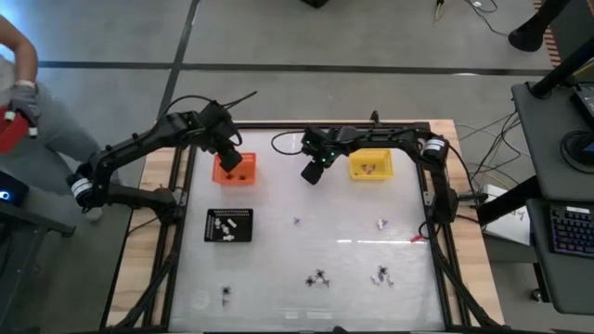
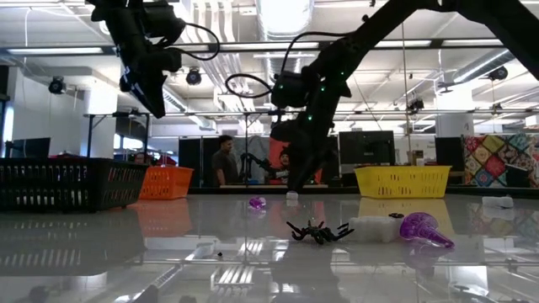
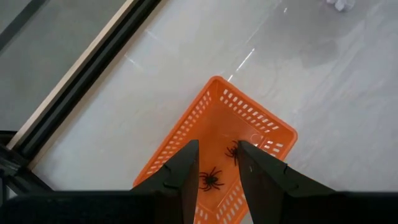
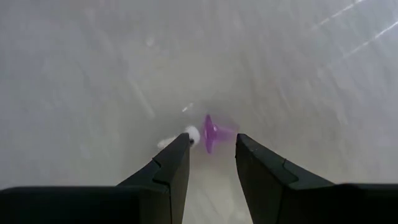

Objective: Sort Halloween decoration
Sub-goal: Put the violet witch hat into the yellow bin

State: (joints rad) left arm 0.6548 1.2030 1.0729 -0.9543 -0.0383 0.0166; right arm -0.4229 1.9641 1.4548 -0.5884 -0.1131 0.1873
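High view: left gripper (image 1: 232,165) above orange tray (image 1: 234,173); table (image 1: 353,264) centre open.

3 trays (image 1: 234,174) are orange, yellow and black; spiders (image 3: 211,179) black, a trinket (image 4: 210,134) purple.

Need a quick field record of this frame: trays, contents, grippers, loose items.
orange tray: two black spiders inside
yellow tray: small trinkets inside, type unclear
black tray: white pieces inside
left gripper: open, empty, above orange tray
right gripper: open, empty, above purple trinket
loose on table: black spider, other small pieces
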